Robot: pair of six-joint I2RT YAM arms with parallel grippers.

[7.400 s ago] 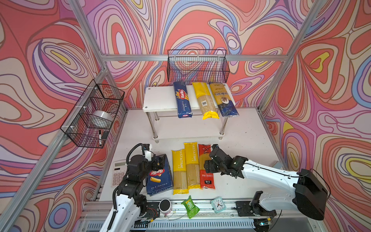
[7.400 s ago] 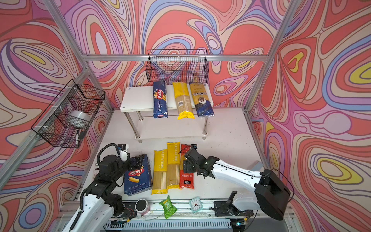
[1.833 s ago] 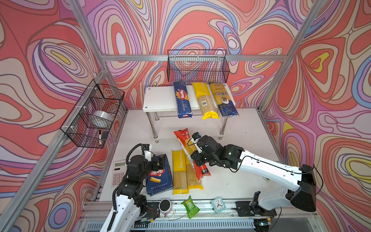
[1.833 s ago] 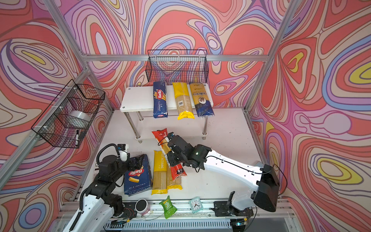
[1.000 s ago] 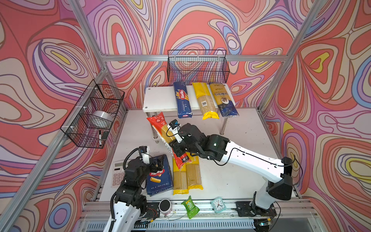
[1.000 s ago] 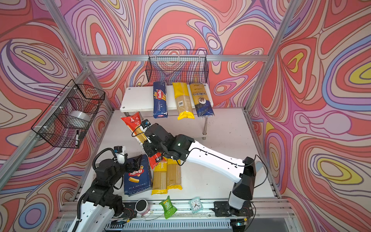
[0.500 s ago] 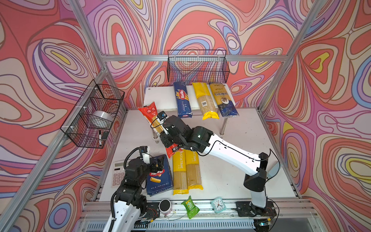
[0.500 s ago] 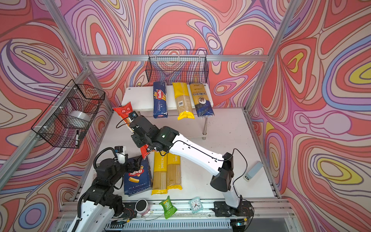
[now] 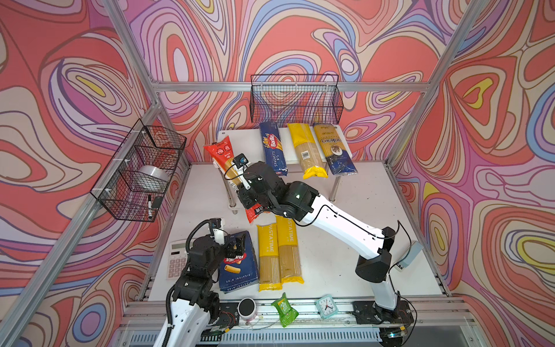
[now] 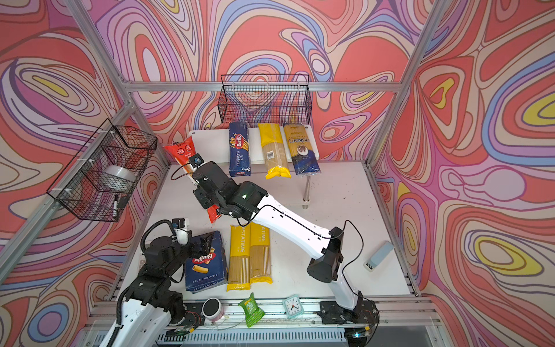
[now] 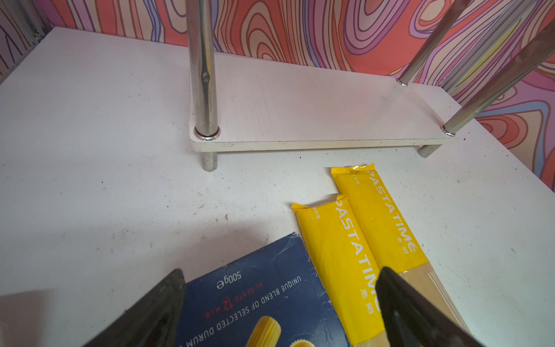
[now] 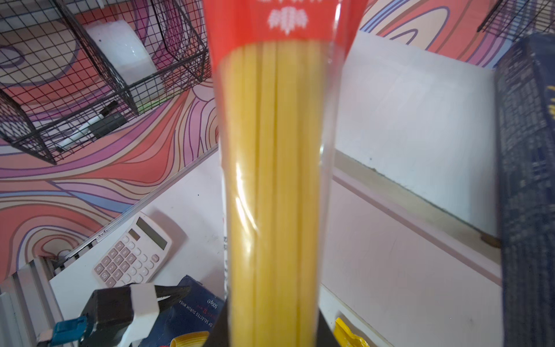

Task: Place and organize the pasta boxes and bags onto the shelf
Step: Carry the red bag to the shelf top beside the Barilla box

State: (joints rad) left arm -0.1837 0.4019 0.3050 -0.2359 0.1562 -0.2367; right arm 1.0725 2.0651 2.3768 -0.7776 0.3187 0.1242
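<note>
- Red bag (image 9: 222, 156) of spaghetti: pinched about mid-length in the right claw (image 9: 247, 192), which is closed narrow on it, clear of the table (image 9: 360, 180).
- Its long axis runs through the claw. The top end pokes ahead over the left end of the shelf (image 9: 244, 139), and the bottom end trails behind, toward the yellow bags (image 9: 267, 255).
- The bare strip of the shelf's top lies just ahead of the claw, beside the narrow blue box (image 9: 272, 148). The bag slants across that box's line, so a twist looks needed before lowering.
- The left claw (image 9: 236, 243) gapes wide over the wide blue box (image 9: 238, 267), well behind; the right arm is nearer.
</note>
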